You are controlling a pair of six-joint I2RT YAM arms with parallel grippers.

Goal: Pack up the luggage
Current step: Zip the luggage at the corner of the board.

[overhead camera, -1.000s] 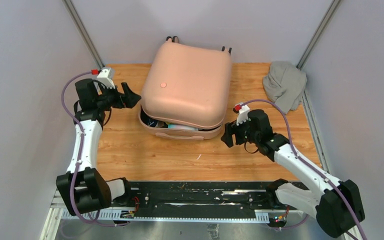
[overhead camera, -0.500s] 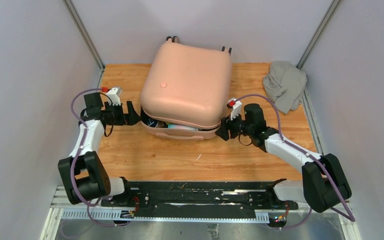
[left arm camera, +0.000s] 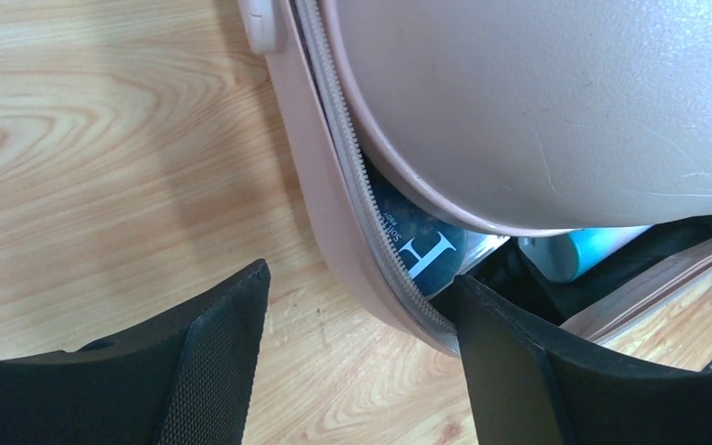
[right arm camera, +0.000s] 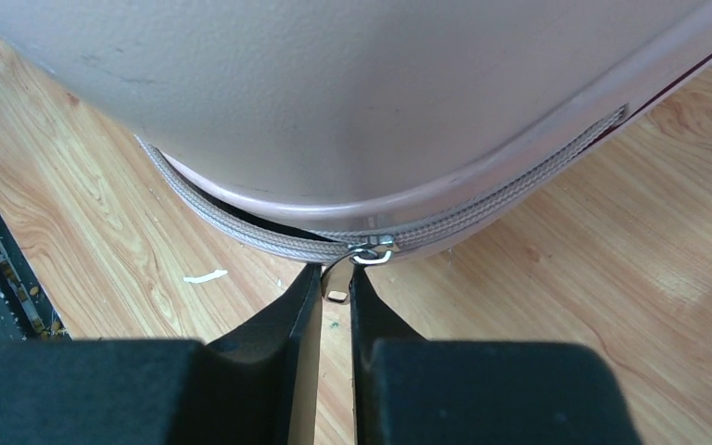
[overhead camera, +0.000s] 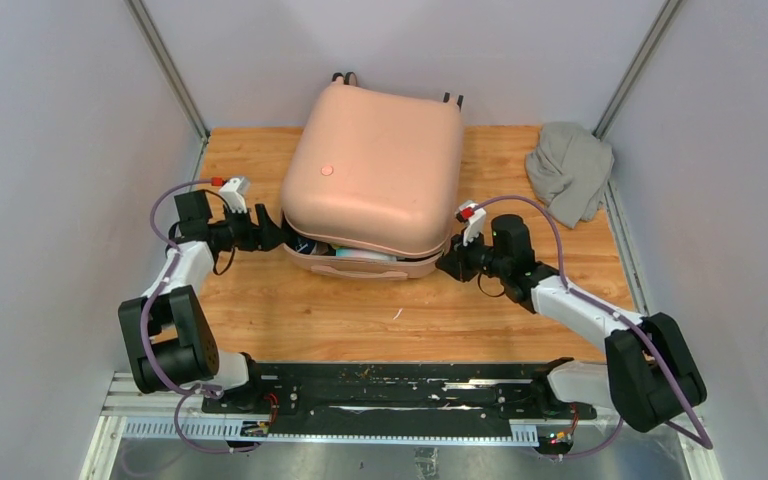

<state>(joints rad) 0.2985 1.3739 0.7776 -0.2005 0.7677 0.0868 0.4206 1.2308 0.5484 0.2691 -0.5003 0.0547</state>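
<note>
Luggage (overhead camera: 375, 170): pale pink hard shell, matte, faintly scuffed, rounded corners, small round emblem (overhead camera: 326, 170) on the lid. It sits mid-desk toward 12 o'clock. The lid is down but not zipped, with a gap along the 6 o'clock edge. In the gap I see black lining, a dark item with a white letter H (left arm camera: 426, 246) and a turquoise tube (left arm camera: 579, 250). Black casters (overhead camera: 452, 98) stick out at the 12 o'clock edge.

My left hand (overhead camera: 274, 234) is at the luggage's 8 o'clock corner, released. Its textured black fingers (left arm camera: 213, 362) are spread wide, with the lower shell rim running between them.

My right hand (right arm camera: 336, 278) is at the 4 o'clock corner, clenched down to a slit. The metal zipper pull (right arm camera: 338, 283) hangs between the pads, so I call it grasped. The beige woven zipper tape (right arm camera: 241, 232) curves round the corner just above.

The desk (overhead camera: 360, 310) is light wood with visible grain. A tiny white scrap (overhead camera: 397, 314) lies at 6 o'clock of the luggage. A crumpled grey cloth (overhead camera: 568, 170) is at the desk's 2 o'clock corner, well apart from the luggage. A black rail (overhead camera: 390, 385) runs along the 6 o'clock edge and carries my arm bases. Plain pale grey walls (overhead camera: 60, 150) close in three sides.
</note>
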